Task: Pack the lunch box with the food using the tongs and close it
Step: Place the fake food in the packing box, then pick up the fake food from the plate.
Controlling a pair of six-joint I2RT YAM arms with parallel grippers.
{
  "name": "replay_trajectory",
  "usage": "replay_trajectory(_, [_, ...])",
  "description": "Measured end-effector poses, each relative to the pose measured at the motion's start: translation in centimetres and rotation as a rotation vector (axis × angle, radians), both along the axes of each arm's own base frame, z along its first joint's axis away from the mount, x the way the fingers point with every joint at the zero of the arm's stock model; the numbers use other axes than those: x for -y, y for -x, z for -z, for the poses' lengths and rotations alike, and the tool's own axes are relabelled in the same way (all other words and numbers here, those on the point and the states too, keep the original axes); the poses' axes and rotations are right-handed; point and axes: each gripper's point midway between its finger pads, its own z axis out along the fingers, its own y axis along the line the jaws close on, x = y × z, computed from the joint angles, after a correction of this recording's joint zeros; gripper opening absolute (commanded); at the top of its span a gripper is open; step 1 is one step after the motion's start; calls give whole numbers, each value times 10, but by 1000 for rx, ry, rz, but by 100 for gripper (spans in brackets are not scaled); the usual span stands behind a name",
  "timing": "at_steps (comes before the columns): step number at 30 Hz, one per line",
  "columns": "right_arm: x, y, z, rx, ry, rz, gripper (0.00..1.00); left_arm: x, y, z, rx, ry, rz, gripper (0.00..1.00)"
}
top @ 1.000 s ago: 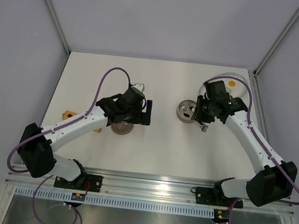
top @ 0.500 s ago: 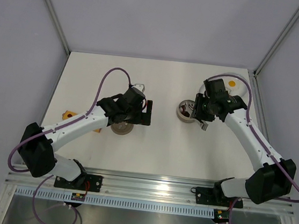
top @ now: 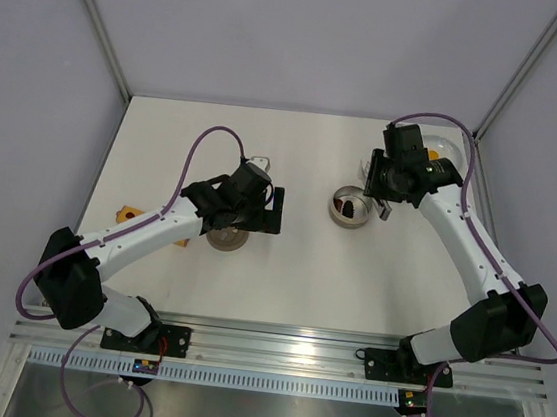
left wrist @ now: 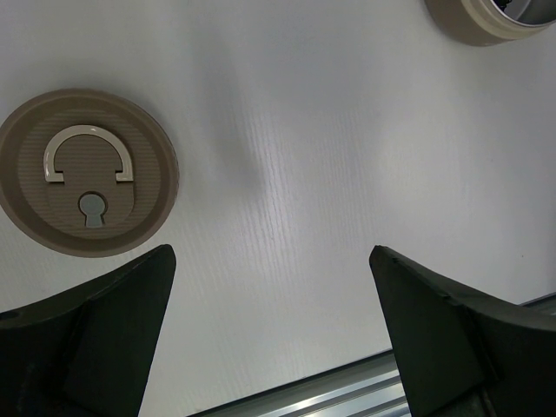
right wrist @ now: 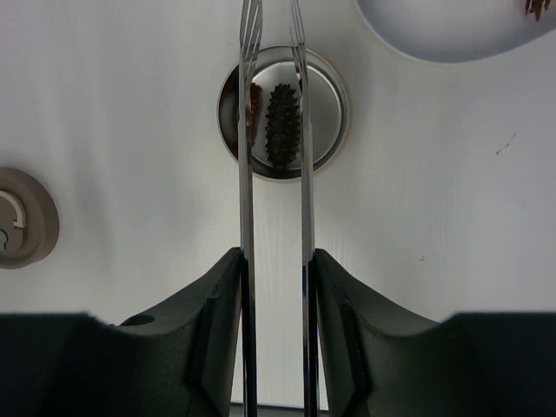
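Observation:
The lunch box (top: 350, 208) is a round steel tin (right wrist: 282, 113) standing open, with a dark ridged piece of food (right wrist: 281, 126) and a red-brown piece (right wrist: 254, 104) inside. My right gripper (top: 382, 192) (right wrist: 275, 254) is shut on the tongs (right wrist: 246, 174). Their two slim arms stand apart above the tin with nothing between the tips. The brown-grey lid (left wrist: 82, 169) (top: 227, 236) lies flat on the table beside my left gripper (left wrist: 269, 252) (top: 261, 212), which is open and empty.
A white plate (right wrist: 452, 26) lies beyond the tin at the far right, with a red-brown piece (right wrist: 532, 7) at its edge. The right arm covers part of it in the top view. A flat orange block (top: 127, 214) sits at the table's left edge.
The right gripper has drawn back from over the tin toward the plate, so the tin is now uncovered. The tongs' arms have sprung apart. The left arm has not moved.

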Motion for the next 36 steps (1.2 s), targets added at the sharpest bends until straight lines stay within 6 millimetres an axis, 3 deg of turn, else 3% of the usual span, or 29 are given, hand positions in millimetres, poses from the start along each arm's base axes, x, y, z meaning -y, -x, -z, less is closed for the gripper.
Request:
replay_trajectory(4, [16, -16, -4, 13, 5, 45, 43, -1, 0, 0, 2, -2, -2, 99])
replay_trajectory(9, [75, -35, 0, 2, 10, 201, 43, -1, -1, 0, 4, -4, -4, 99])
replay_trajectory(12, [95, -43, 6, -16, 17, 253, 43, -1, -1, 0, 4, -4, -4, 99])
replay_trajectory(19, [120, -52, 26, -72, 11, 318, 43, -1, -1, 0, 3, -3, -5, 99])
replay_trajectory(27, [155, -73, 32, -81, 10, 401, 43, -1, 0, 0, 2, -2, -5, 99])
replay_trajectory(36, [168, -102, 38, -79, 3, 424, 44, -1, 0, 0, 2, -3, -4, 99])
